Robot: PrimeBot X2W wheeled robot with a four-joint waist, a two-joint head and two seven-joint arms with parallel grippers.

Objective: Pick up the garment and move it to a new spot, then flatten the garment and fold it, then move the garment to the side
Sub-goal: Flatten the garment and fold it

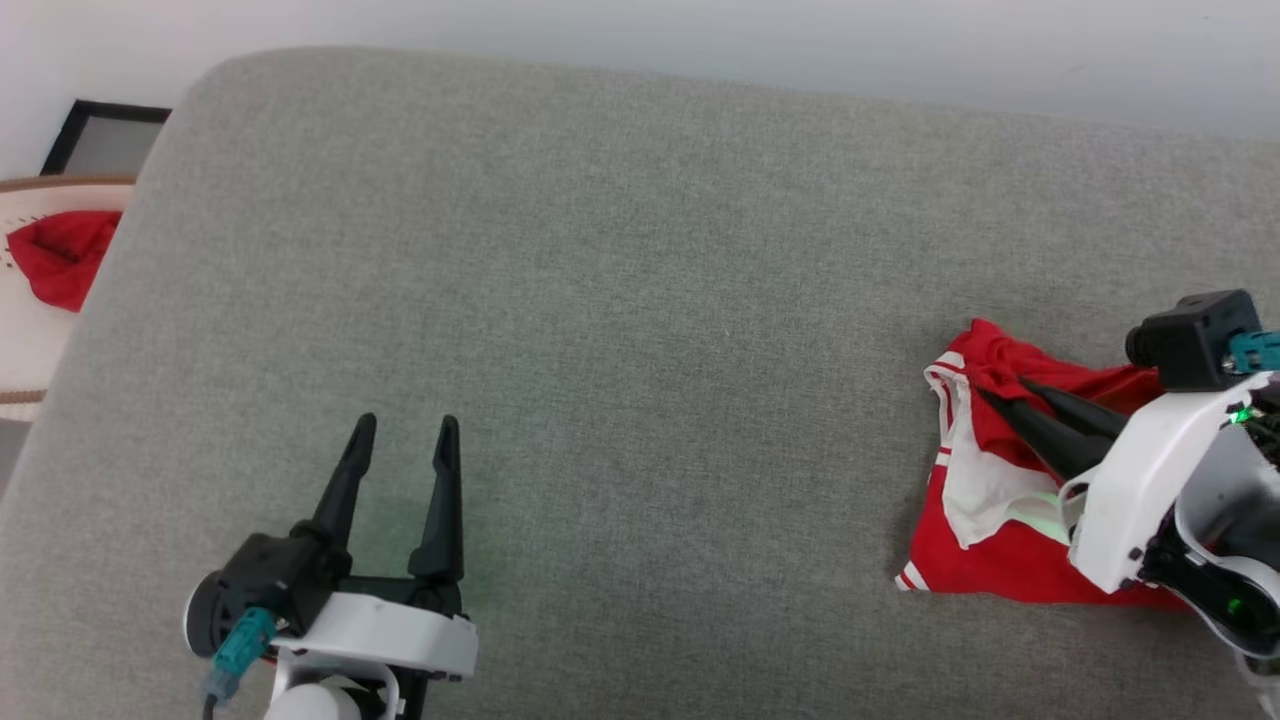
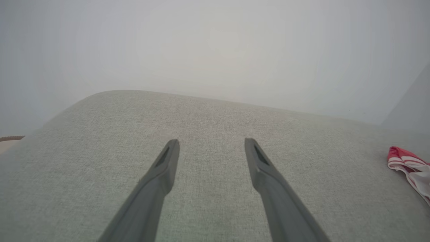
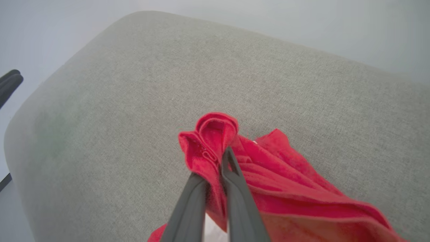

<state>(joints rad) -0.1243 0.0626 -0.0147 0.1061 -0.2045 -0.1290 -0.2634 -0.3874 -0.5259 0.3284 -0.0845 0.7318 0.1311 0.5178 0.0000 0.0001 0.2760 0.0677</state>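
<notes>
right claw point(image 3: 215, 166): pinched on fold of garment point(image 3: 278, 191) | garment: red, bunched on grey cushion point(image 3: 201, 77)

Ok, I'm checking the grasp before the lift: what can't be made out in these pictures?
Head view: the right side of the garment is hidden under the white wrist of the right claw.
Right wrist view: bunched folds hide how much fabric the claw pinches; the bottom edge cuts the garment off.
Left wrist view: the right edge cuts the garment off.
Head view: the left edge cuts off whatever holds the red cloth.
</notes>
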